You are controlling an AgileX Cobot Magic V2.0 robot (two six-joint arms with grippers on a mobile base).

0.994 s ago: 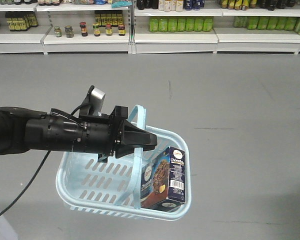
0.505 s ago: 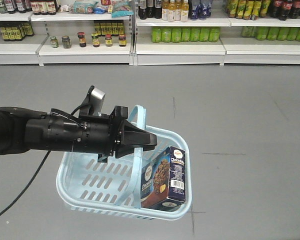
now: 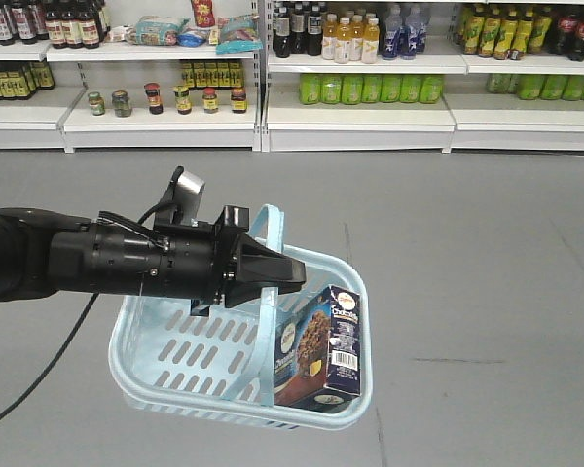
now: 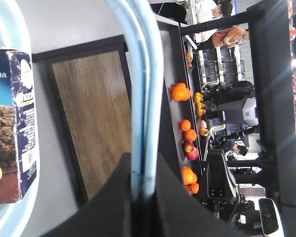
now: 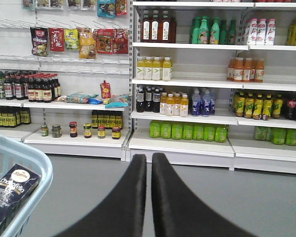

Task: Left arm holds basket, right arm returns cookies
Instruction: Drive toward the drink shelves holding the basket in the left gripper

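Your left gripper [image 3: 290, 275] is clamped on the basket's handle [image 3: 267, 336]. In the left wrist view the pale blue hoop runs straight down between the two dark fingers, which press it from both sides. The left arm [image 3: 127, 261] reaches in level from the left of the front view, its pointed tip aimed to the right over the basket [image 3: 141, 326].

The basket hangs from that grip above the grey floor [image 3: 467, 292]. Its open top faces you, and the handle arches across the middle.

You find the cookies [image 3: 319, 345] inside the basket, in the near right corner, to the right of the handle. The carton stands on one short end, so its long axis runs nearly upright. Its top leans slightly to the right, towards the basket's right rim. The broad face with the cookie picture and round white logo turns towards the handle and the front. The narrow side with the white barcode label faces outward to the right.

Your right gripper [image 5: 148, 158] holds nothing. Its two black fingers lie almost together with only a thin sliver between them. They point at the store shelves [image 5: 182, 145] of bottles, and the basket and carton sit at the lower left edge of that view.
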